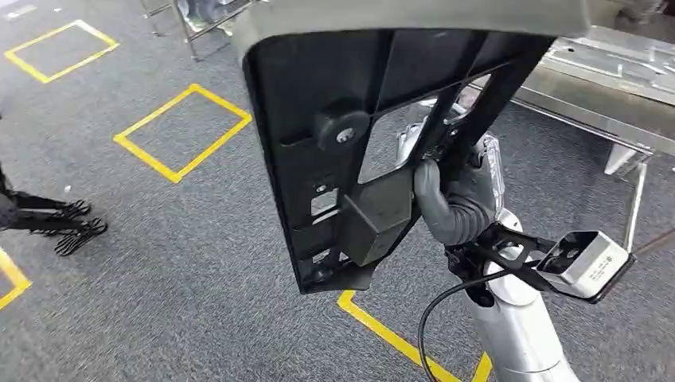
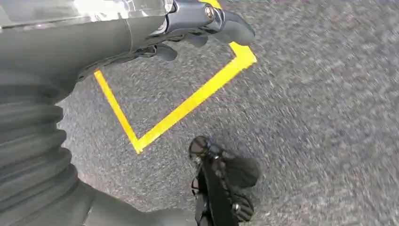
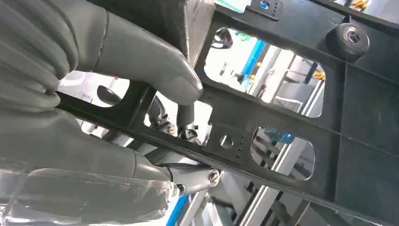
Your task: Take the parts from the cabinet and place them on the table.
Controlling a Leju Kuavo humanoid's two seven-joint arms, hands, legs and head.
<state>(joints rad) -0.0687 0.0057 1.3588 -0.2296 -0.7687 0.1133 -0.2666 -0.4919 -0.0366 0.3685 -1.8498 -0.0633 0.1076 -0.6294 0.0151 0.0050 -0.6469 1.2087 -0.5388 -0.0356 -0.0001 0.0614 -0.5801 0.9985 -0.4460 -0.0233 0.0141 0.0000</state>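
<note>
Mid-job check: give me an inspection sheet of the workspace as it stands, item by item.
Surface: metal table, upper right, carries flat metal sheets.
Job's things: black plastic part held up off the floor.
Clutter: nothing seen.
Hands: right robot hand grips the part's rib; left robot hand hangs over the carpet, holding nothing.
Cables: black cable loops beside the right forearm.
Surroundings: grey carpet with yellow tape squares.

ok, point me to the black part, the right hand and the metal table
black part [image 1: 318, 183], head view, on its ribbed inner face.
right hand [image 1: 458, 203], head view, on the grey thumb gripping the part.
metal table [image 1: 589, 103], head view, on its front edge.
</note>
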